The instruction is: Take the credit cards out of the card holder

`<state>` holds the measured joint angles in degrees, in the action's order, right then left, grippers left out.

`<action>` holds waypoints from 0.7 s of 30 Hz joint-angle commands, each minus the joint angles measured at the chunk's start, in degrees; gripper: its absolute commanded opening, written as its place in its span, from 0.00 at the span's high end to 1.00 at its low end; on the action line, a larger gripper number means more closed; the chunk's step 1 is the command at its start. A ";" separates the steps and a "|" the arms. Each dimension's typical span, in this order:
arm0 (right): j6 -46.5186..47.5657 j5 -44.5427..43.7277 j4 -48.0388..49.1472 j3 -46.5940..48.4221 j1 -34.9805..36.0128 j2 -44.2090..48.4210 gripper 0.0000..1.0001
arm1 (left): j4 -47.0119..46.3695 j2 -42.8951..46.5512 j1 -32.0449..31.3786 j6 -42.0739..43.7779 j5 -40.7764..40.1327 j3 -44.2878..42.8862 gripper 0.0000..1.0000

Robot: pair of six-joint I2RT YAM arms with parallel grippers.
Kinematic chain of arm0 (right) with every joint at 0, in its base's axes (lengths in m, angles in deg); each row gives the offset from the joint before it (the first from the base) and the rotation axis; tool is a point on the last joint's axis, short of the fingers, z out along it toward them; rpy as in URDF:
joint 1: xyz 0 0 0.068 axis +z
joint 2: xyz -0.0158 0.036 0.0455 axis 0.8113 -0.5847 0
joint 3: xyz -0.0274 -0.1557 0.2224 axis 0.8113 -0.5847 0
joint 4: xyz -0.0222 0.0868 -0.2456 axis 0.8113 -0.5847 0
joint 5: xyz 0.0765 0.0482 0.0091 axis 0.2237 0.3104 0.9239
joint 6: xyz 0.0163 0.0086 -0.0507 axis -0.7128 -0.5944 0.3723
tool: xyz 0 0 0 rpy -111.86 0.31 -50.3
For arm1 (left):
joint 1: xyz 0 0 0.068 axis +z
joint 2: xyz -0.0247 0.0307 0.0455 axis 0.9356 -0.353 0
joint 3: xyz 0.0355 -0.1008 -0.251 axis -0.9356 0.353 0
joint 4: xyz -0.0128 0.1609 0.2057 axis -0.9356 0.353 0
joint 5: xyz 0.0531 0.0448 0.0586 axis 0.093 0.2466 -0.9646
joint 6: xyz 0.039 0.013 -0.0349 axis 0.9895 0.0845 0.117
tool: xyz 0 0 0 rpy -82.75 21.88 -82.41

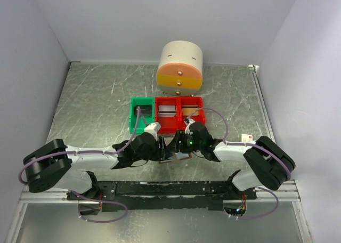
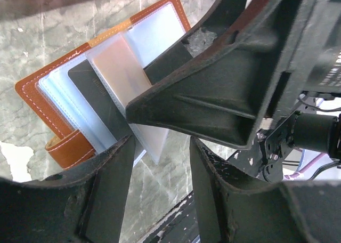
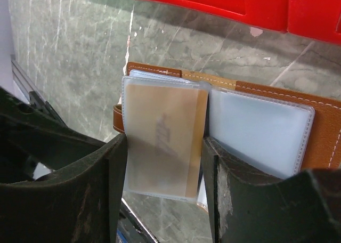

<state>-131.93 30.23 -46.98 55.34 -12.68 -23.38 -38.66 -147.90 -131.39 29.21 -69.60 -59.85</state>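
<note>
The brown card holder (image 2: 32,94) lies open on the marble table, its pale blue inner panels (image 3: 258,128) facing up. A clear sleeve holding a tan credit card (image 3: 162,142) is lifted off the holder. My right gripper (image 3: 164,147) has a finger on each long edge of it and is shut on it. A dark credit card (image 2: 96,94) sits in a sleeve beneath. My left gripper (image 2: 161,147) is open at the holder's near edge, its left finger (image 2: 114,168) over the sleeves, with the sleeves' lower ends in the gap. In the top view both grippers (image 1: 162,147) (image 1: 181,146) meet over the holder (image 1: 184,156).
A green bin (image 1: 141,115) and red bins (image 1: 178,114) stand just behind the holder, the red wall (image 3: 213,3) close above it. A round cream and orange drum (image 1: 180,67) sits at the back. The black base rail (image 1: 170,188) runs along the near edge.
</note>
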 commanded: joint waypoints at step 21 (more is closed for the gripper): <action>3.77 -8.31 -20.24 5.08 -2.34 13.27 0.33 | 13.71 -5.23 0.43 1.24 0.33 -8.25 0.91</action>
<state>-130.75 29.74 -56.42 56.54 -14.65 -14.47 -34.68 -154.13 -130.93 29.01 -67.78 -65.66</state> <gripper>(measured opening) 0.659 0.096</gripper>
